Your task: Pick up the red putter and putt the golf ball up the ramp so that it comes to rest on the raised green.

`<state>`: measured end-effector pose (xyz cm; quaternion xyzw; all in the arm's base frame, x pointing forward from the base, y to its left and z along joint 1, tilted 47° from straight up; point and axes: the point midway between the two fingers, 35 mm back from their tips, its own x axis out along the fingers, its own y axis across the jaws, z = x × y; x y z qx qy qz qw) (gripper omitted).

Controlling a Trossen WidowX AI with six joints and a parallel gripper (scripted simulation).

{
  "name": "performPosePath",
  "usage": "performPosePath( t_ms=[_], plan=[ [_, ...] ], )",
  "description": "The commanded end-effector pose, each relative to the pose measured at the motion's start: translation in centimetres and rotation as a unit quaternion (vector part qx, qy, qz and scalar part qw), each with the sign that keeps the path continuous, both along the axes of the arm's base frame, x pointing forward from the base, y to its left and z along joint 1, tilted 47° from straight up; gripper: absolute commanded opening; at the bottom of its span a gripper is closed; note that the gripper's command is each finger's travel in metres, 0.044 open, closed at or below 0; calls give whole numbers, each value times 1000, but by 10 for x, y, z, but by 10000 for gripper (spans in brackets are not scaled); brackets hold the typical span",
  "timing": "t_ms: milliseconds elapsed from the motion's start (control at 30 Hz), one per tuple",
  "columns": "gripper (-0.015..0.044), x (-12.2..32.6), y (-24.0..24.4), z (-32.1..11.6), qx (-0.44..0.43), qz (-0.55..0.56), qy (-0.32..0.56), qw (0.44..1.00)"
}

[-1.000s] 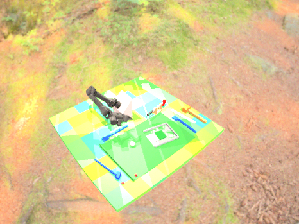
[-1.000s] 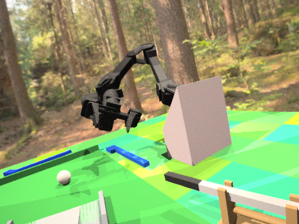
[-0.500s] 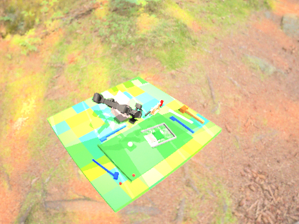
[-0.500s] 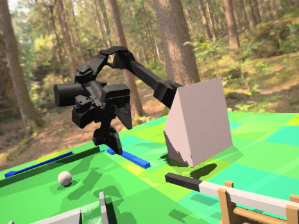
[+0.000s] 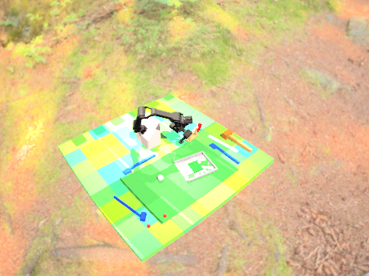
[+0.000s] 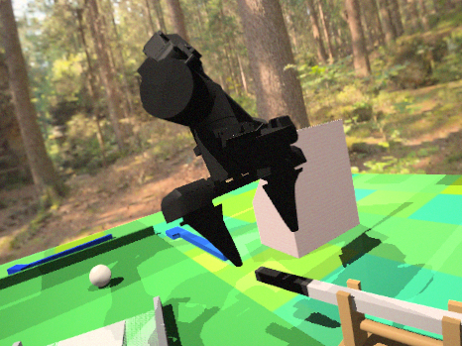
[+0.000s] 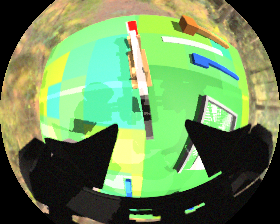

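Above the black grip end of the putter (image 6: 347,297) hangs the gripper (image 6: 265,245), spread about as wide as it goes and holding nothing; its two dark fingers (image 6: 285,200) point down at the patchwork mat (image 6: 406,223), one to each side of the shaft's line in the wrist view, which I take to be a line-up for a straddling grasp; the fingers are apart from the shaft, with a plain gap below the tips; the putter lies near level across a small wooden rack (image 6: 397,322), presumably so the shaft sits off the mat and the fingers can pass beside it; its shaft is white with a black handle nearest the arm, and the wrist view shows the red head (image 7: 131,26) at the far end; just behind the gripper stands a pale block (image 6: 317,193), close enough that a careless descent might brush it; the ball (image 6: 100,275), small and white, rests on the darker green strip (image 5: 174,194) well apart from the putter, beside the raised green (image 5: 195,166) with its pale frame; blue bars (image 5: 138,164) lie around the strip, seemingly as other clubs or guides, though I cannot tell which; a brown mallet (image 5: 235,138) lies off at the mat's edge; judging by all this, the pick-up is not yet done and nothing has been struck
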<state>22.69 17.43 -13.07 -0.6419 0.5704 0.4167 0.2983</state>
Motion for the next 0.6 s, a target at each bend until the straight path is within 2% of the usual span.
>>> performPosePath(
  t_ms=[0,567],
  plan=[
    [440,-4,-2,-9,-26,49,20,998],
    [440,-3,-32,-36,-27,49,20,998]
  ],
)
